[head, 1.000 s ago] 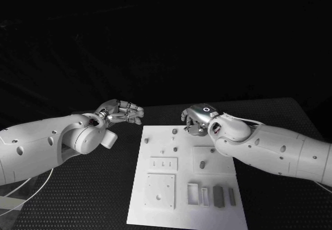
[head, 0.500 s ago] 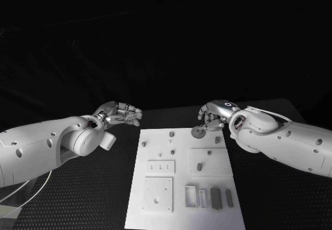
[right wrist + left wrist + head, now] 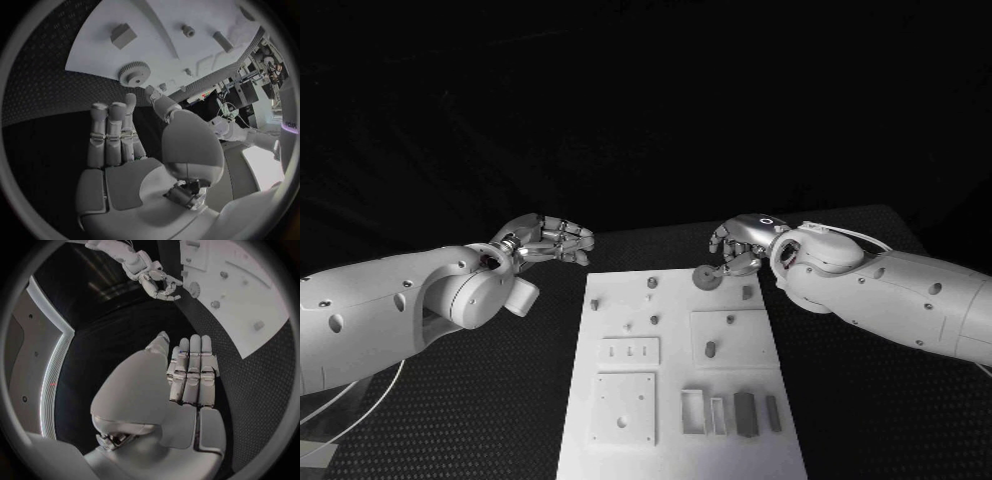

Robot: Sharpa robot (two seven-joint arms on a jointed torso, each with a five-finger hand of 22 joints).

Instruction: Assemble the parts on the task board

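A small toothed gear [image 3: 710,278] sits at the far end of the white task board [image 3: 661,440], toward one o'clock from the board's middle, not yet gripped by the right hand [image 3: 740,248], whose thumb and a finger are open beside it while the other fingers curl above; the right wrist view shows the same gear [image 3: 134,73] at the fingertips [image 3: 128,99], over the board's edge. Around it on the board lie short grey pegs, one [image 3: 652,283] at about nine o'clock from the gear and another [image 3: 710,349] at six o'clock on a raised square plate, and near the close end a row of upright rectangular blocks [image 3: 744,413]. The left hand [image 3: 548,240] hangs over the black table [image 3: 473,420] just off the board's far left corner, at roughly ten o'clock from the board's middle, its fingers curled in on nothing.
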